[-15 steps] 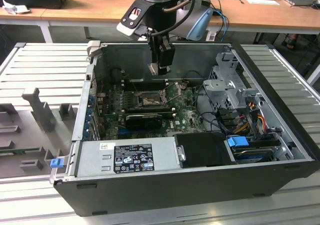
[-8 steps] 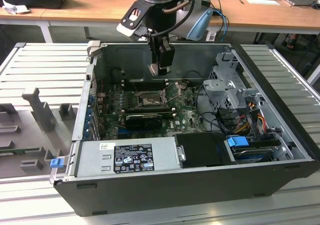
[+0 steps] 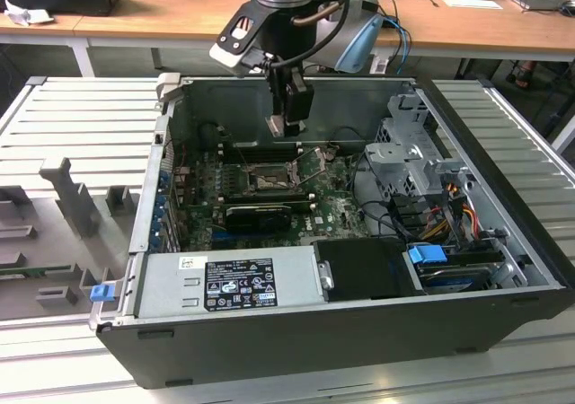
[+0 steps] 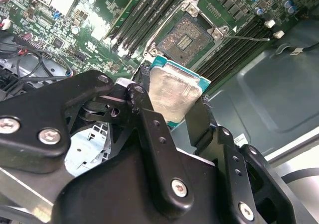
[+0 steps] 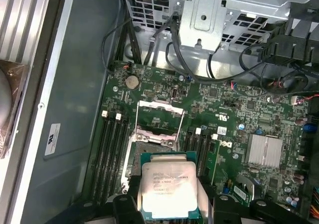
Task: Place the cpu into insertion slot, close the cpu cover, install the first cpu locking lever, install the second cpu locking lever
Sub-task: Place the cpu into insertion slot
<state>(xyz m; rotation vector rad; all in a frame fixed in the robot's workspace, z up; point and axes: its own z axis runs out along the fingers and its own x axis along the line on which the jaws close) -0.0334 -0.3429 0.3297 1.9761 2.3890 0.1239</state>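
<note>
My gripper (image 3: 289,127) hangs inside the open computer case, shut on the cpu (image 4: 172,92). The chip's silvery-beige top faces both wrist cameras, and its green edge shows between the black fingers (image 4: 148,115). In the first wrist view the cpu (image 5: 168,188) hovers over the near part of the insertion slot (image 5: 149,149) and hides some of it. The slot (image 4: 187,35) is a dark square with a silver rim on the green board, with nothing in it. The cpu cover (image 5: 160,120) stands flipped open at the slot's far side. A thin lever rod (image 4: 249,37) sticks out beside the slot.
Black memory slots (image 5: 112,154) flank the socket on both sides. A long black card (image 3: 256,214) lies below it in the exterior view, with the power supply (image 3: 238,283) in front. The drive cage (image 3: 409,153) and cable bundles (image 3: 449,206) stand on the exterior view's right.
</note>
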